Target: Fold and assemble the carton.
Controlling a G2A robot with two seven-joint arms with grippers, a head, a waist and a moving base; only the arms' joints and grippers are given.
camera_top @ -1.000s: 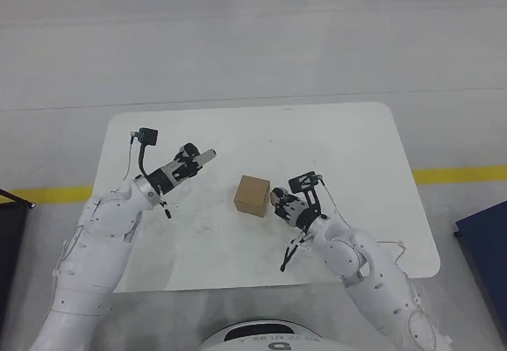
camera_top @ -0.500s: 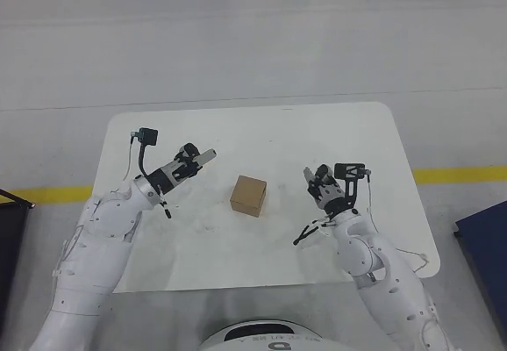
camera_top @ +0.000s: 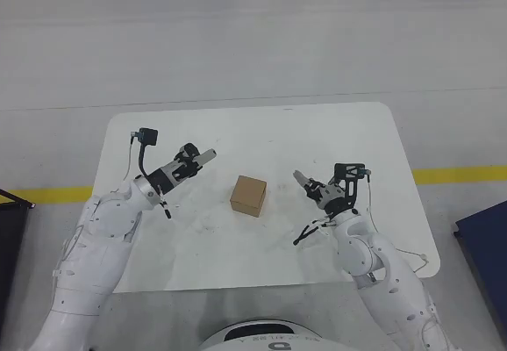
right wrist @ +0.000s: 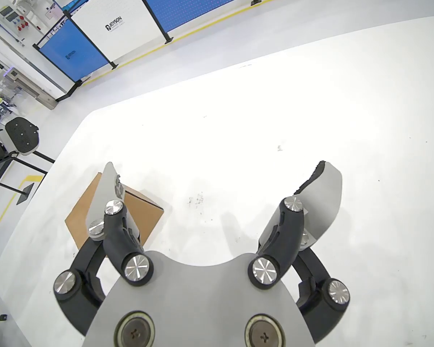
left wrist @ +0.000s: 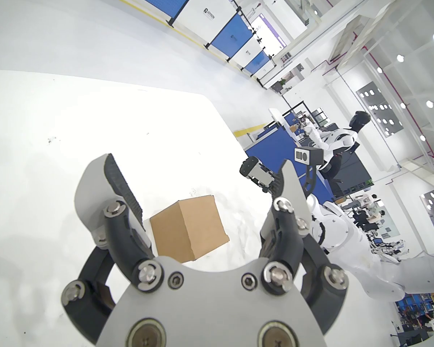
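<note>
The left hand (camera_top: 201,159), fingers spread and empty, hangs above the worktop (camera_top: 350,140), short of the small brown carton (camera_top: 250,195). The carton sits near the middle, closed as far as can be seen, between both hands and touching neither. Being plain cardboard, it is probably light and fairly stiff, though its walls would likely buckle under a hard squeeze. Two opposite side faces look the safest hold. The right hand (camera_top: 311,185), likewise spread and empty, is near the carton's other side.
</note>
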